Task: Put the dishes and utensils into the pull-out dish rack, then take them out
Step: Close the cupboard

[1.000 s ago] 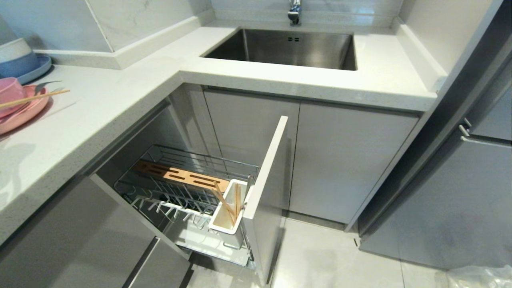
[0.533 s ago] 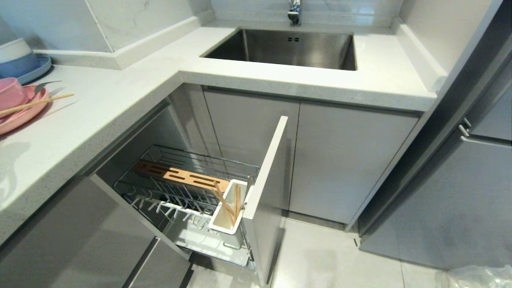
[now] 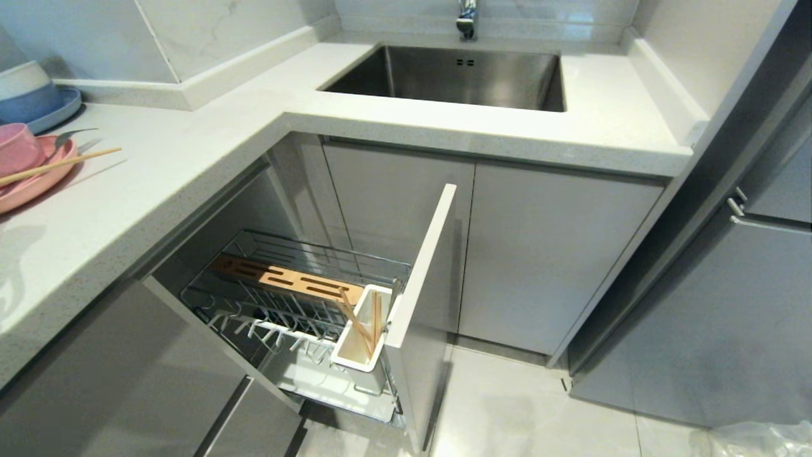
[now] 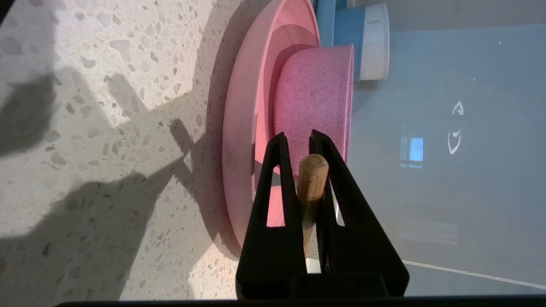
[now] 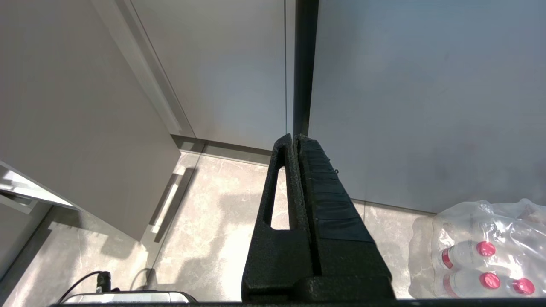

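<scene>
Left pincer (image 4: 303, 147) is clenching a chopstick (image 4: 312, 179) over the pink plate (image 4: 239, 140) on the counter (image 3: 190, 158); next, I reckon, leaving it on the plate.

Bare table (image 3: 190, 152) lay at 3 o'clock of the pink plate (image 3: 38, 181); blue dishes (image 3: 38, 101) blocked 12 o'clock

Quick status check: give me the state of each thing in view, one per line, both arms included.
Pull-out dish rack: pulled out, no dishes in it.
Utensil holder: holds chopsticks.
Held chopstick: gripped in the left gripper, over the pink plate.
Pink plate: on the counter.
Pink bowl: sitting on the plate.
Fork: on the plate's edge.
Right gripper: shut, empty, parked low near the floor.
</scene>
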Motion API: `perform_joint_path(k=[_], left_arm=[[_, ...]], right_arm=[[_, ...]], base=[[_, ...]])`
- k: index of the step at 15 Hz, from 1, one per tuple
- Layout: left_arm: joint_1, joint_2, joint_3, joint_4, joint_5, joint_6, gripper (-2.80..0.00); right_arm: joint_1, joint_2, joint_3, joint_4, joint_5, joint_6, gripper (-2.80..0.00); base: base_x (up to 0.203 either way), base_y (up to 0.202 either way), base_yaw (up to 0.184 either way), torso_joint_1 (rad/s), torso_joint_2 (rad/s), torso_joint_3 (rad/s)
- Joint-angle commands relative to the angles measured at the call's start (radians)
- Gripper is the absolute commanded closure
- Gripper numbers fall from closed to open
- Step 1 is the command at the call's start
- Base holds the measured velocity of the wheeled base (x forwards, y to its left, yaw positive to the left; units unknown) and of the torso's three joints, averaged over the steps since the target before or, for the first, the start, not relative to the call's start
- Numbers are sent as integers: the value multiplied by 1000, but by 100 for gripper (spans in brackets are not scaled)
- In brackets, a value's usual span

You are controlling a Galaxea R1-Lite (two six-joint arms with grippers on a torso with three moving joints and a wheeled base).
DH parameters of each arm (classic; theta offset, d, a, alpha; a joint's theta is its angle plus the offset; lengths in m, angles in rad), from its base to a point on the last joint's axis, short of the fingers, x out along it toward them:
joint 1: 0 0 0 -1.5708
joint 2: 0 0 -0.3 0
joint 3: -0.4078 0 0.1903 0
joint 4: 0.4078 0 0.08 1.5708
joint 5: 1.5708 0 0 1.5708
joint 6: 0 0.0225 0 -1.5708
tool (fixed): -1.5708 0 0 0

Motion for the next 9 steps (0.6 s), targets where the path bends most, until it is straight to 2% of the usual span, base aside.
perform_joint_path(k=[1, 7, 9], left_arm=[[1, 1, 0, -3, -2, -10, 0], [30, -18, -4, -5, -14, -10, 0], [30, -20, -6, -8, -46, -22, 0]], right_arm=[[0, 0, 2, 0, 0, 0, 0], [0, 0, 2, 0, 0, 0, 0], [0, 0, 2, 0, 0, 0, 0]], base=[[0, 0, 0, 0, 0, 0], [0, 0, 0, 0, 0, 0], [0, 0, 0, 0, 0, 0]])
